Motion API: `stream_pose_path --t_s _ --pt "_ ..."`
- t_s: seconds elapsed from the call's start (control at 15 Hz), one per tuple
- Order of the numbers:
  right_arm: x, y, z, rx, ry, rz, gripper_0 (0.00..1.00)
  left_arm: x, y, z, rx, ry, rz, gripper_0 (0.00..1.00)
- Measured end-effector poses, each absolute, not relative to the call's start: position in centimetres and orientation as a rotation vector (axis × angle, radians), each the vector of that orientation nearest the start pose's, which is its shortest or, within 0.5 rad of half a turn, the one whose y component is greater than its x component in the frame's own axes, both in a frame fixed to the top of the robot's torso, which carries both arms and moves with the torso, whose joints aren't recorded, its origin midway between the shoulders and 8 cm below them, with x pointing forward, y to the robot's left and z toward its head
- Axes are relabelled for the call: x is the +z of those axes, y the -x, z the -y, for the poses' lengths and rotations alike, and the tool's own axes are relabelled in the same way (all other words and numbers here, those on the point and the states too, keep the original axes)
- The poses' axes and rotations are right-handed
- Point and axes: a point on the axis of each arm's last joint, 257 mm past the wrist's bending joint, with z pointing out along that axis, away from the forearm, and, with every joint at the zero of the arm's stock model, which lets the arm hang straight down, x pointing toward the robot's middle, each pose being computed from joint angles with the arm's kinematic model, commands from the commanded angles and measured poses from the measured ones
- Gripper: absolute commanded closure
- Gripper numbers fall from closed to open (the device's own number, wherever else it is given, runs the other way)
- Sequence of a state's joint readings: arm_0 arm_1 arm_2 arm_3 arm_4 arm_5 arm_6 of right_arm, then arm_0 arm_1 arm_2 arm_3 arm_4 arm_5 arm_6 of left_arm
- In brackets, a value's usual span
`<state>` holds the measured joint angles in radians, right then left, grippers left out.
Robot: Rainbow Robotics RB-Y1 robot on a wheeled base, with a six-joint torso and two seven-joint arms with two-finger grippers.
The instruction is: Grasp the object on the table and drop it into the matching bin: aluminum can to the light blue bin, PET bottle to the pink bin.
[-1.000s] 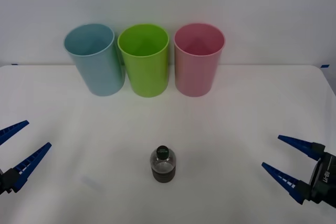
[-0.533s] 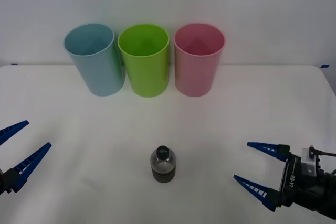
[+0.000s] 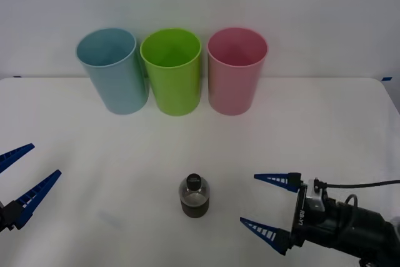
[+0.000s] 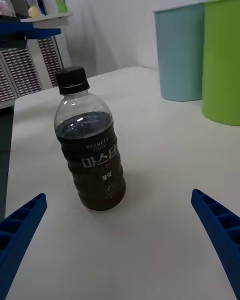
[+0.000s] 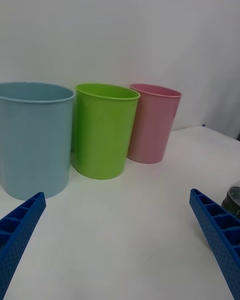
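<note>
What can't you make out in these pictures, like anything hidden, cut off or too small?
- Small clear plastic bottle with black cap: left wrist view, mostly cut off by the edge and a blue finger.
- Tall pink plastic bin: front view, its floor hidden by its own wall.
- Tall lime green plastic bin: right wrist view, cut off by the edge.
- Bottle's smallest label print: right wrist view, too small.

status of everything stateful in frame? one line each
PET bottle: upright on the table, black cap on, dark liquid inside, not gripped.
Light blue bin: upright, nothing seen inside.
Lime green bin: upright, nothing seen inside.
Pink bin: upright, nothing seen inside.
Right gripper: open, just right of the bottle, not touching it.
Left gripper: open, at the table's left edge, holding nothing.
</note>
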<state>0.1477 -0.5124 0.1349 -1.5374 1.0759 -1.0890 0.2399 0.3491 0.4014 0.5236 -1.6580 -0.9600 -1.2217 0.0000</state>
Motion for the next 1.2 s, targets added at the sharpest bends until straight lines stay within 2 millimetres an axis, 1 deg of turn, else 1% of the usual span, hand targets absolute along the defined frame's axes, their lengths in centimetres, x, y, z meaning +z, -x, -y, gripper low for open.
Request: stream_pose_path --t_s 0.2,0.4,0.6,0.93,1.2 --pt "-28.5 -33.7 9.4 0.827 1.025 -1.435 0.00 -16.9 -34.2 -33.0 -0.567 -0.465 -1.441 0.00" --pt "-29.3 -34.0 7.1 0.806 1.053 -1.429 0.00 -16.9 -34.2 -33.0 -0.567 -0.465 -1.441 0.00" --pt "-29.8 -34.6 4.8 0.774 1.067 -1.424 0.00 -16.9 -34.2 -33.0 -0.567 -0.465 -1.441 0.00" --pt "-30.3 -35.2 1.9 0.736 1.075 -1.419 0.00 -16.9 -34.2 -33.0 -0.567 -0.465 -1.441 0.00" --pt "-30.5 -35.6 0.2 0.707 1.081 -1.417 0.00 -16.9 -34.2 -33.0 -0.567 -0.465 -1.441 0.00"
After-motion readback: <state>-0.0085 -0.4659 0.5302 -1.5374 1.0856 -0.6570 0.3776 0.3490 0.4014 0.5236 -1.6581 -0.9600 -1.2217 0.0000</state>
